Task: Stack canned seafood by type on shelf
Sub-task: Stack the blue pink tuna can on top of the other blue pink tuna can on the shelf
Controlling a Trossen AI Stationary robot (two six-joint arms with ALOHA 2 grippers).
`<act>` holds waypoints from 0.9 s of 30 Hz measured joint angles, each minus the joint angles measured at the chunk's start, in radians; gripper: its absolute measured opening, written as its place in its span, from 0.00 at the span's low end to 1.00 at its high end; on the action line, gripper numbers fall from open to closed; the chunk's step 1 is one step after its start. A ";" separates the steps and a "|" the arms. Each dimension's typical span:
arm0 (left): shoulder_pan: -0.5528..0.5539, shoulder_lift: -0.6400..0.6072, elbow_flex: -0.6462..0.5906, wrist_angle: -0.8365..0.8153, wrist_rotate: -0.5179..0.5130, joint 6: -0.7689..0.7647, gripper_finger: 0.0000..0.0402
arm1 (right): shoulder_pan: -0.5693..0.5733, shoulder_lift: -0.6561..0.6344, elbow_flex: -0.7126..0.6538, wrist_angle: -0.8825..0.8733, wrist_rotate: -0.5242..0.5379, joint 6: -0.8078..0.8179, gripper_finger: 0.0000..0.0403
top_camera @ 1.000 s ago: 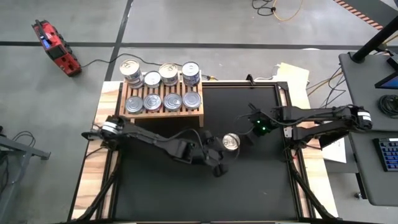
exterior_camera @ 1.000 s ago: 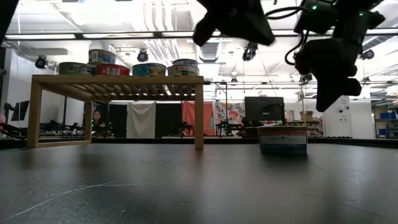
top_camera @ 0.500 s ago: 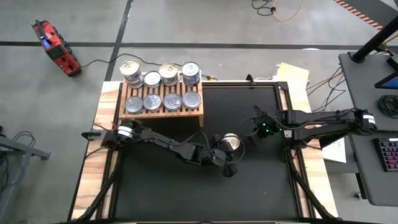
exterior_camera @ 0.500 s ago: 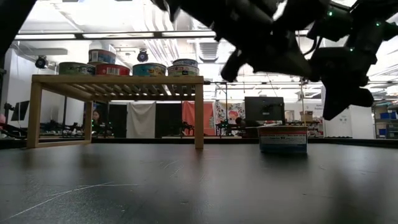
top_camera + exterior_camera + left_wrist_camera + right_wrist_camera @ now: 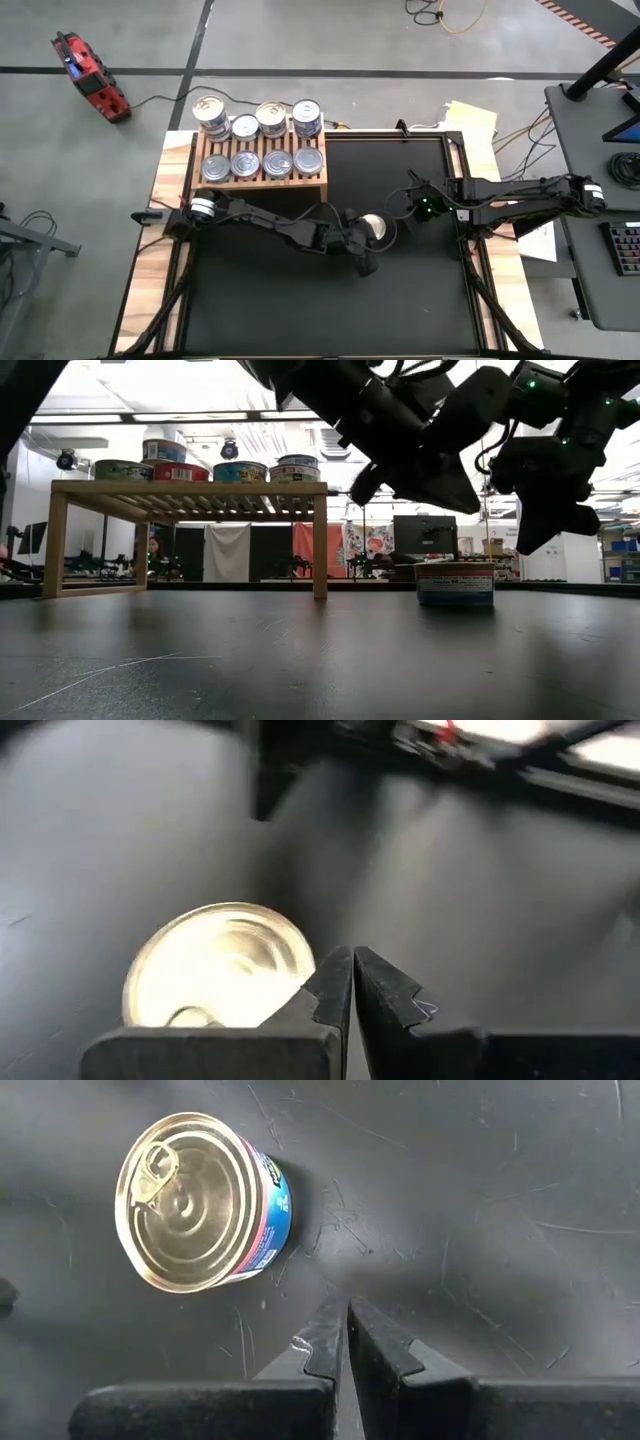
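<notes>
The left gripper (image 5: 366, 262) has swung in beside the lone can (image 5: 374, 227) on the bench (image 5: 420, 300), fingers pressed together, while the right gripper (image 5: 402, 207), fingers likewise closed, hovers just beyond it, well clear of the can-laden shelf (image 5: 262, 178).

Your dark left arm reached from the table's left edge across toward the middle, and its two-finger left gripper (image 5: 367, 262) hung low above the surface with its fingers (image 5: 335, 982) pressed together, holding nothing. Your dark right arm stretched in from the right side, its right gripper (image 5: 403, 214) near the left one, also closed and empty, fingers (image 5: 330, 1342) touching.
</notes>
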 joint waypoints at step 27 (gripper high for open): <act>0.072 0.012 0.000 -0.085 0.011 0.204 0.00 | 0.000 0.002 0.000 0.030 0.086 -0.053 0.03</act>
